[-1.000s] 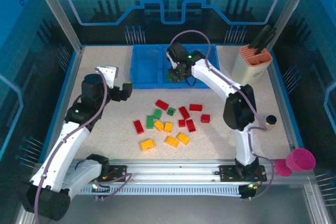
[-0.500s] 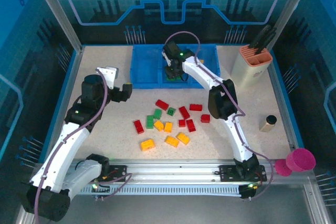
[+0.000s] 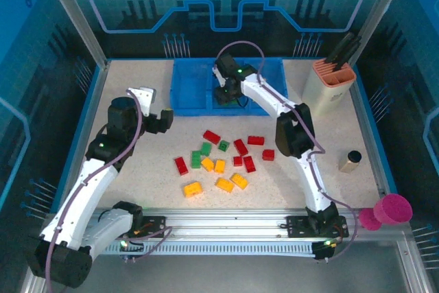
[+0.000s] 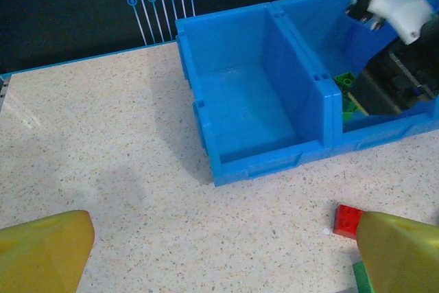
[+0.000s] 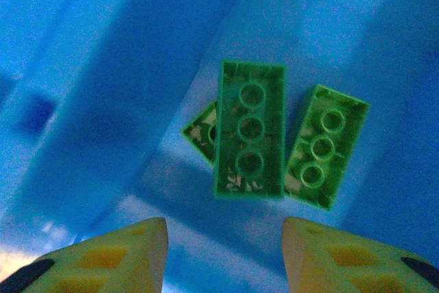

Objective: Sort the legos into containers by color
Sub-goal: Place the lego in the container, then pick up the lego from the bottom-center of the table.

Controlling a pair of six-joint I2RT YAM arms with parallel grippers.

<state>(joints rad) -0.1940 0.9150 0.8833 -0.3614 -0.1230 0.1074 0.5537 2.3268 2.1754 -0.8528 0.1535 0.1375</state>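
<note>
Green brick set down, right tool parted above it.
A green oblong brick [image 5: 250,130] lies free among other green ones on the floor of the middle compartment [image 5: 123,66], below the empty right tool [image 5: 223,231]. Next, I judge: lift clear and reach back to the loose legos [image 3: 219,159] mid-frame on the worktop [image 3: 137,183]. The right arm stretches up-frame, wrist bent down. The left tool [image 4: 223,238] hangs spread wide and empty at left.

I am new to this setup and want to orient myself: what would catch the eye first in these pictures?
First, the right hand reaches into the middle compartment of the blue tray at the far side of the table, open above three green bricks lying there. Next come the loose bricks, red, green and yellow-orange, scattered at the table's centre. The left hand hovers open to their left.
</note>
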